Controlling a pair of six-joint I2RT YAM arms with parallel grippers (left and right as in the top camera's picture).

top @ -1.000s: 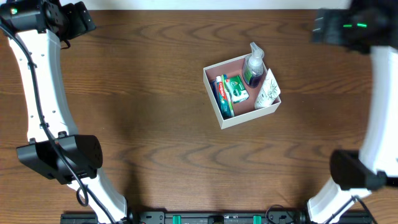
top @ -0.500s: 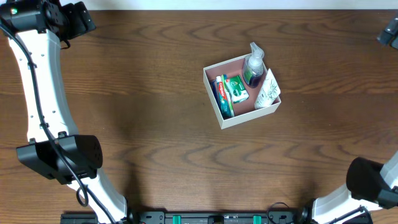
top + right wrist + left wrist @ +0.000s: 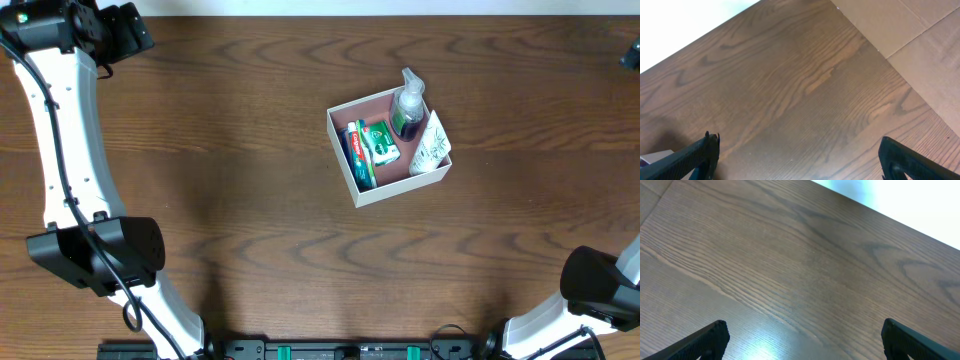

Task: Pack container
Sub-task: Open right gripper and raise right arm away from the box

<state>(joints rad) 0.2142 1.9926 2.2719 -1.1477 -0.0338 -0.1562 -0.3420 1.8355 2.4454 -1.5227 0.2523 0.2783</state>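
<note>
Left gripper: I see its 2 fingers wide apart, nothing between them, over wood at the table's far left corner.
Right gripper: 2 fingers likewise wide apart, over the far right edge.
Container: right of the table's centre, set askew, well apart from both grippers.
Contents: pump bottle at the far wall, toothpaste box, green box, white tube.

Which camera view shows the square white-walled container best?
The overhead view: the square white-walled container appears whole, with toiletries inside. The left wrist view shows none of it. The right wrist view shows at most a pale sliver at its lower left edge.
</note>
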